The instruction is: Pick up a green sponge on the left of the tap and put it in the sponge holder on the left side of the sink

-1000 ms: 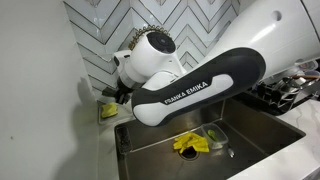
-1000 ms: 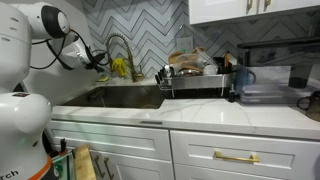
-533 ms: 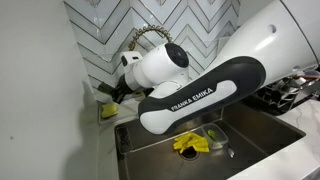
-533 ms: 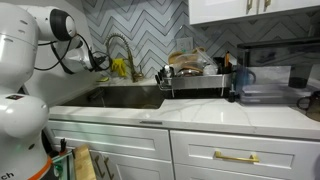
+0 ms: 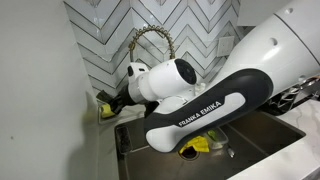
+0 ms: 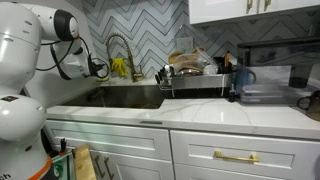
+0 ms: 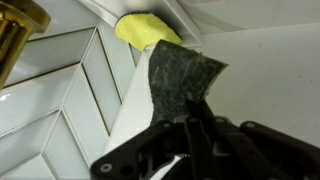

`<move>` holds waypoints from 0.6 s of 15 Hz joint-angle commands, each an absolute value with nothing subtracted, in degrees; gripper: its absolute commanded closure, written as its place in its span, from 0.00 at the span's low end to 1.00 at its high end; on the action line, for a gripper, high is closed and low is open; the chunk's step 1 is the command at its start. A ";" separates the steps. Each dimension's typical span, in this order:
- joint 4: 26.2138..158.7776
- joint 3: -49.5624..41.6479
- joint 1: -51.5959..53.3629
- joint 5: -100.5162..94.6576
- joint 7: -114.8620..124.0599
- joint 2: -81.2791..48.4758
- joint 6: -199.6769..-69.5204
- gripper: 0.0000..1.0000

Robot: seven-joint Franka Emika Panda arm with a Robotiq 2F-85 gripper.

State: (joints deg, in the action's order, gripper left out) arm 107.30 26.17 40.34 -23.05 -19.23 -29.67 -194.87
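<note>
In the wrist view my gripper (image 7: 178, 128) is shut on a sponge with a dark green scouring face (image 7: 182, 78). A separate yellow sponge (image 7: 145, 30) lies against the corner where the white counter meets the tiled wall. In an exterior view the gripper (image 5: 108, 101) is at the back left corner of the sink, left of the curved tap (image 5: 150, 35), with the yellow-green sponge (image 5: 105, 113) just under it. It also shows in an exterior view (image 6: 101, 69) beside the tap (image 6: 121, 48). I cannot make out a sponge holder.
The steel sink (image 5: 262, 135) holds a yellow item (image 5: 197, 146) near its drain. My own arm (image 5: 215, 95) spans the basin. A dish rack (image 6: 192, 78) with dishes stands right of the sink, and a yellow-green item (image 6: 120, 68) hangs by the tap.
My wrist and forearm have swung lower and further right over the sink. The gripper stays at the back left corner on the sponge, which has hardly moved.
</note>
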 commanded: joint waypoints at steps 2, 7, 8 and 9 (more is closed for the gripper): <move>113.68 34.98 32.21 -24.96 -15.96 -29.83 -199.13 0.98; 114.83 35.75 30.81 -24.53 -15.53 -29.74 -199.56 0.98; 115.11 35.90 30.35 -24.63 -15.51 -29.79 -199.65 0.94; 115.02 35.69 30.38 -24.63 -15.52 -29.79 -199.65 0.94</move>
